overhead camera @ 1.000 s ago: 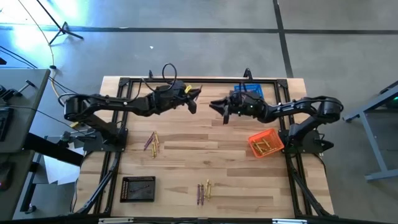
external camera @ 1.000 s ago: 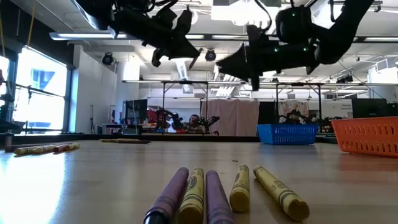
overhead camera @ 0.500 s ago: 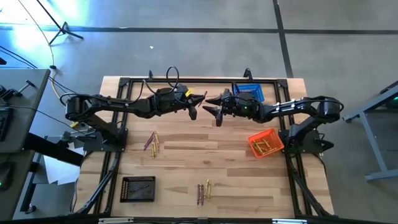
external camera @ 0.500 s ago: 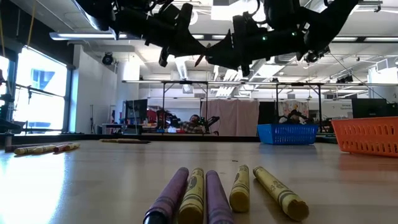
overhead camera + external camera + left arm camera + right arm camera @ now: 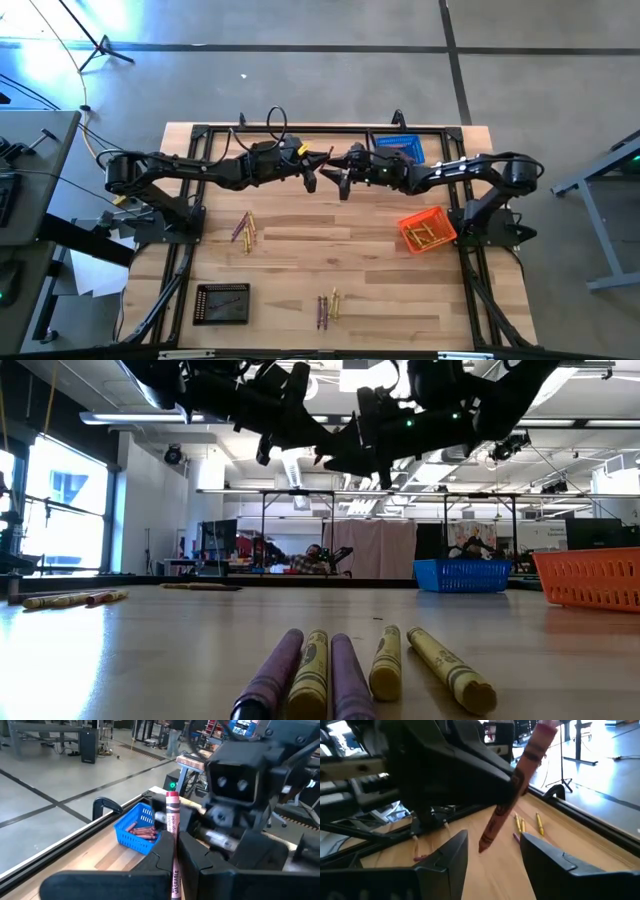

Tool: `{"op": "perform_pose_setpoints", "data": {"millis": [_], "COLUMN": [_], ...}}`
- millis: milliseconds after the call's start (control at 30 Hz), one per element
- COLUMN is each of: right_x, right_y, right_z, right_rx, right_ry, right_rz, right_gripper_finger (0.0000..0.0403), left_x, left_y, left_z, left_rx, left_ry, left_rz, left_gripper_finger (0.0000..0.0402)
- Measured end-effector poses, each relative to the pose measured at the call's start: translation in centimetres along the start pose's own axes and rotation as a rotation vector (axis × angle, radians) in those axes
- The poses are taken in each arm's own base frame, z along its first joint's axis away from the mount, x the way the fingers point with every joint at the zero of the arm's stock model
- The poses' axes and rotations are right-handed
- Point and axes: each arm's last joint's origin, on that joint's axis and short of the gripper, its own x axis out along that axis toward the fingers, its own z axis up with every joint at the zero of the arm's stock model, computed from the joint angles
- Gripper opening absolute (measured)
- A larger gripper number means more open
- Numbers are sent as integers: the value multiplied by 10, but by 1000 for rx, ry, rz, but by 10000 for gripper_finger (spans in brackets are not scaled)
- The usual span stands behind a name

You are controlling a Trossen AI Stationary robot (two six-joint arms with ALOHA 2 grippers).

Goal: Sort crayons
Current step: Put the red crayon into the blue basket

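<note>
Overhead, above the wooden table [image 5: 380, 235], the left gripper [image 5: 318, 170] clamps a red crayon [image 5: 173, 845]; right gripper [image 5: 338, 178] gapes; orange basket [image 5: 426, 232] holds yellow crayons [image 5: 426, 236].

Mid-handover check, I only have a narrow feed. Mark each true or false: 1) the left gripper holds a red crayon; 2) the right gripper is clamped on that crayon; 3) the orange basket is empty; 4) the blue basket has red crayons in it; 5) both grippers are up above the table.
1) True: the left gripper is shut on a red crayon.
2) False: the right gripper is open, its fingers either side of the crayon's tip, not closed on it.
3) False: the orange basket holds yellow crayons.
4) True: red crayons lie in the blue basket.
5) True: both meet in mid-air above the table.
</note>
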Motion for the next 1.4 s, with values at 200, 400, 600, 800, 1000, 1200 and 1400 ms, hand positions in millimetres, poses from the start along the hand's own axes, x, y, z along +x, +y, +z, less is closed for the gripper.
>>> {"op": "perform_pose_setpoints", "data": {"millis": [200, 400, 600, 800, 1000, 1200, 1400], "right_x": [22, 28, 28, 28, 16, -12, -51], "right_y": [-1, 1, -1, -4, -13, -36, -79], "right_z": [-1, 4, 3, 3, 17, 41, 37], "right_rx": [-19, -47, -37, -36, -60, -88, -98], "right_ry": [10, 22, 38, 49, 89, 159, 438], "right_rz": [-2, -6, -15, -42, -84, -202, -547], "right_gripper_finger": [161, 126, 51, 11, 7, 6, 6], "left_x": [0, 0, 0, 0, 0, -1, -1], "left_y": [0, 1, 1, 1, 2, 6, 9], "left_z": [-1, -2, -2, -1, 0, -4, -11], "left_rx": [2, 18, 36, 50, 55, 87, 104], "left_ry": [5, 19, 19, 18, 10, 33, 92], "left_rz": [2, 6, 7, 14, 35, 159, 197], "left_gripper_finger": [3, 3, 3, 3, 5, 22, 32]}}
